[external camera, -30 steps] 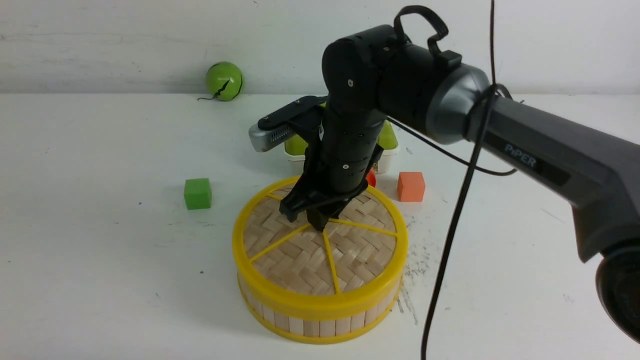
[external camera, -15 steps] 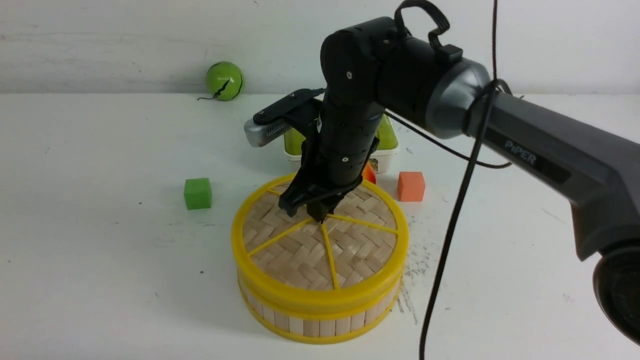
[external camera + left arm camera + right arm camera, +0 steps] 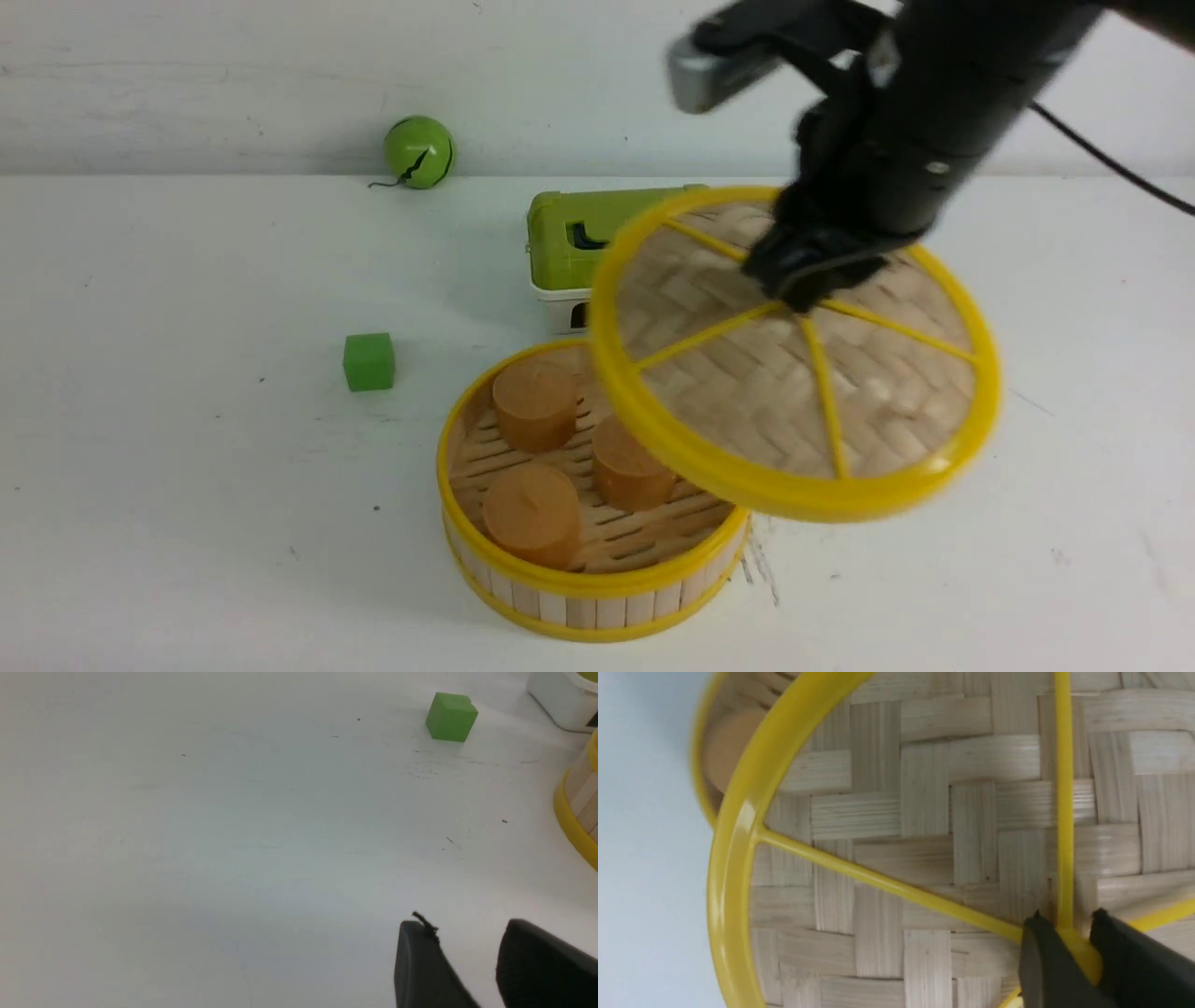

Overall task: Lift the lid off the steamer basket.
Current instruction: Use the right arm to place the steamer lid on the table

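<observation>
Right gripper (image 3: 808, 297) pinches the lid (image 3: 840, 411) at its centre, aloft at the basket's (image 3: 597, 583) 2 o'clock. Left gripper's (image 3: 467, 935) fingers sit slightly apart, empty.

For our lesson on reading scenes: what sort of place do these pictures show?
Probably a robotics test bench, not a kitchen: plain white table, green cube, and the right arm holding the lid raised off the steamer basket.

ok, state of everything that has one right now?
lid: off the basket, airborne, tilted, held at its centre.
steamer basket: open, three brown cylinders standing inside.
right gripper: shut on the lid.
left gripper: open, empty.
green-lidded box: lid on.
</observation>
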Controlling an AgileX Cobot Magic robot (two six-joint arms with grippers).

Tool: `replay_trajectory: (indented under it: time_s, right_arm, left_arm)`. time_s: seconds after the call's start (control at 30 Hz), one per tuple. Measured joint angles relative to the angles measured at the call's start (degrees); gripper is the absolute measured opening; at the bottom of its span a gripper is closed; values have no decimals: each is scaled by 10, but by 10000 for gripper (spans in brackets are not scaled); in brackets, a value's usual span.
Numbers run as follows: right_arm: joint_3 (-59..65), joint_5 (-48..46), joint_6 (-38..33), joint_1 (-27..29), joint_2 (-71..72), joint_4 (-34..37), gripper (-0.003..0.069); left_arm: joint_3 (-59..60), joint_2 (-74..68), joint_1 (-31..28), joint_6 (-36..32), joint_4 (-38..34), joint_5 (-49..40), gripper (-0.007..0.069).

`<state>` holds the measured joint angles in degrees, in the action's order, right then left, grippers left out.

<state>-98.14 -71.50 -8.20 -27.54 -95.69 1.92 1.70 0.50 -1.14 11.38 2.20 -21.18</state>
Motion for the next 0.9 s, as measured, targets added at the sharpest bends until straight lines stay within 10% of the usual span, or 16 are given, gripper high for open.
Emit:
replay_trajectory:
  time_s: [0.3,0.9]
  right_arm:
    - [149,58,0,194,2,31,113]
    - [158,174,1,213,-148,72,113]
  left_arm:
    - [0,0,0,0,0,0,239]
    - [0,0,0,0,0,0,239]
